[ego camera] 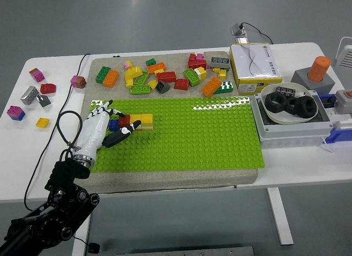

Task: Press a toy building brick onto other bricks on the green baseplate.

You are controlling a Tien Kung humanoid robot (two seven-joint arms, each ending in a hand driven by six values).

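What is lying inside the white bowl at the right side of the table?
Inside the white bowl lie black rubber tyres, at least two. A small dark block with pale marks sits at the back. The bowl's bottom beneath them is covered, so anything under them cannot be seen.

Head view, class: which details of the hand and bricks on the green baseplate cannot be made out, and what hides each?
- Head view: whether the red brick is fully seated; too small, fingers of the left hand crowd it.
- Blue brick: partly covered by the hand.
- Right hand: outside the frame.
- Grey device at the right edge: cut off.
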